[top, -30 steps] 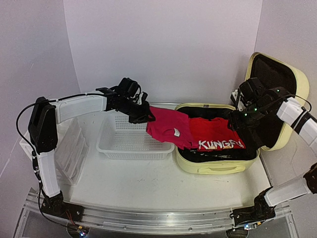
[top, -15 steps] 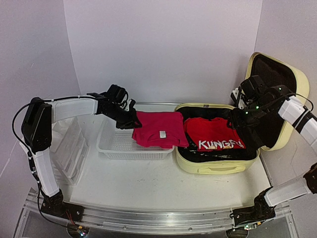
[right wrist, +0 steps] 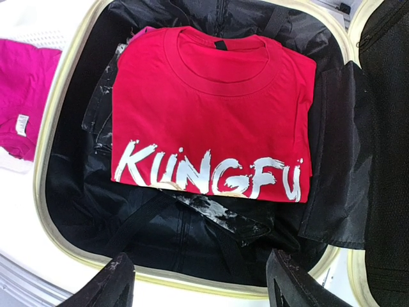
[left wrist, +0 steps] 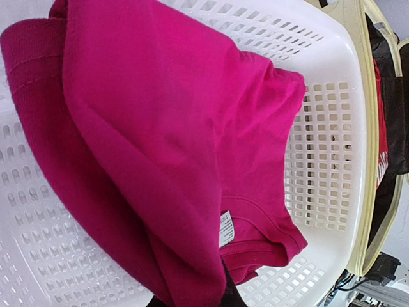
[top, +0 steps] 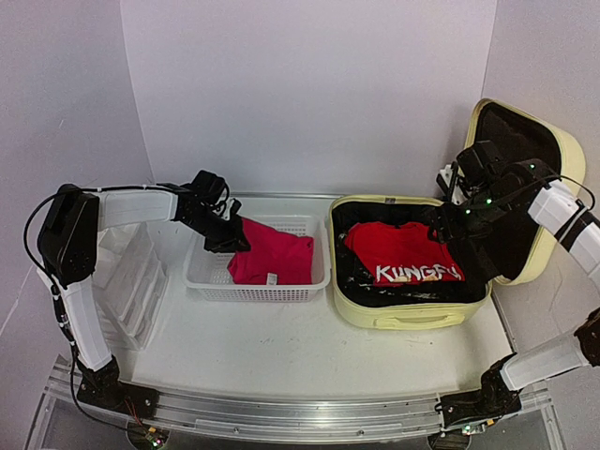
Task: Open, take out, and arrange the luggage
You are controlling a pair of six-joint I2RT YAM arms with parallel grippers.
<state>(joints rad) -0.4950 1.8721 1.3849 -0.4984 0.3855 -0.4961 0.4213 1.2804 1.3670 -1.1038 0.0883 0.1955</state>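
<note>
The luggage lies open on the tabletop, one shirt inside it and one in the basket to its left.

The fingers of the left hand are almost all covered by the pink shirt, but the cloth bunches into it, so it is closed on the shirt. The right arm hides the right inner side of the luggage from above. What lies under the folded red shirt with silver letters is hard to make out, only something black and glossy. The right hand hangs over the luggage, fingers wide apart and empty. The white mesh basket stands just left of the luggage, and a clear plastic drawer unit farther left. The shell is pale yellow and hard with rounded corners. Its lid stands upright, and the lining is black fabric.
</note>
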